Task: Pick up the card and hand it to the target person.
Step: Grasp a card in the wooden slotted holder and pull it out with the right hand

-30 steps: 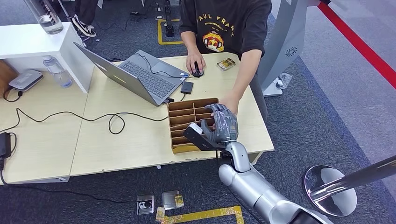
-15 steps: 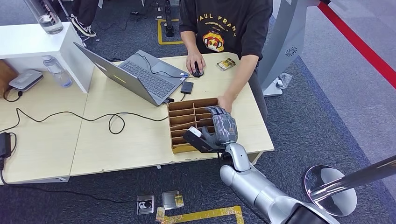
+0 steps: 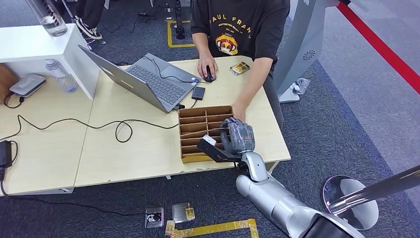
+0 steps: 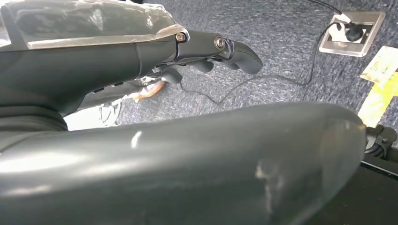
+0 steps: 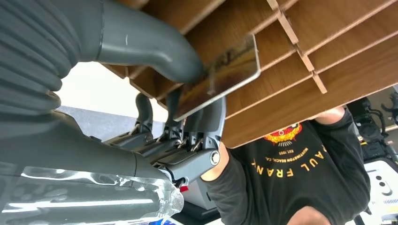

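My right hand [image 3: 236, 138] hovers over the near right part of the brown slotted cardboard box [image 3: 194, 119]. It pinches a dark glossy card [image 3: 210, 149] that sticks out to the left, across the box. In the right wrist view the card [image 5: 220, 77] sits between the thick thumb [image 5: 141, 42] and the darker fingers [image 5: 199, 124], just above the box's dividers [image 5: 300, 51]. The person in a black printed shirt [image 3: 237, 25] sits across the table, one hand [image 3: 239, 110] resting by the box's far right corner, a short way beyond my hand. My left hand [image 4: 211, 47] hangs over the carpet, holding nothing.
An open laptop [image 3: 143, 79] lies left of the box, with a black cable [image 3: 89, 124] looping over the wooden table [image 3: 138, 148]. The person's other hand rests on a mouse [image 3: 208, 74]. A small phone-like item [image 3: 239, 68] lies near the far edge. A metal stand base [image 3: 349, 201] stands on the floor at right.
My right hand has drifted slightly nearer and to the right with the card still in it. The person's arm has shifted a little, leaving a small gap from my hand.
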You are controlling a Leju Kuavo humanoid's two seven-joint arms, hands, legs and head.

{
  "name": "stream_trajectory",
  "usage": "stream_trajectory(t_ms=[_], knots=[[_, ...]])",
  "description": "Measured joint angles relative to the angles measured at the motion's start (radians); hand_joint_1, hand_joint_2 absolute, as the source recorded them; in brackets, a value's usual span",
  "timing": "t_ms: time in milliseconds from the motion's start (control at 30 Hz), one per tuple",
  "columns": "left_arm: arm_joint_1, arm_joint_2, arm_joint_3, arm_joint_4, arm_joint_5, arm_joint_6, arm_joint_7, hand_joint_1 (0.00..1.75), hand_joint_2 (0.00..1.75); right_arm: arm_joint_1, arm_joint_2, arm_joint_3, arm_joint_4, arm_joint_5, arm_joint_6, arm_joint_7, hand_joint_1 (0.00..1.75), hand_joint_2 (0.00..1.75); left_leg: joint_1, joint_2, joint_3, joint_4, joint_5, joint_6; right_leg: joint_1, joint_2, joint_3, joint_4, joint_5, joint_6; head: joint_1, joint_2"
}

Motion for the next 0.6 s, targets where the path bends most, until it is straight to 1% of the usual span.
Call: stream_trajectory(t_ms=[367,500,600], knots=[[0.000,0.000,0.000,0.000,-0.001,-0.001,0.002,0.00,0.00,-0.004,-0.002,0.000,0.000,0.025,0.000,-0.006,1.40,1.75,0.000,0.000,0.000,0.000,0.000,0.000,0.000,0.000,0.000,0.000,0.000,0.000,0.000,0.000],[0.000,0.000,0.000,0.000,-0.001,-0.001,0.002,0.00,0.00,0.000,-0.002,-0.003,-0.006,0.053,0.000,-0.012,1.58,1.75,0.000,0.000,0.000,0.000,0.000,0.000,0.000,0.000,0.000,0.000,0.000,0.000,0.000,0.000],[0.000,0.000,0.000,0.000,-0.001,0.000,0.002,0.00,0.00,0.020,-0.002,-0.022,-0.040,0.111,-0.001,-0.032,1.63,1.75,0.000,0.000,0.000,0.000,0.000,0.000,0.000,0.000,0.000,0.000,0.000,0.000,0.000,0.000]])
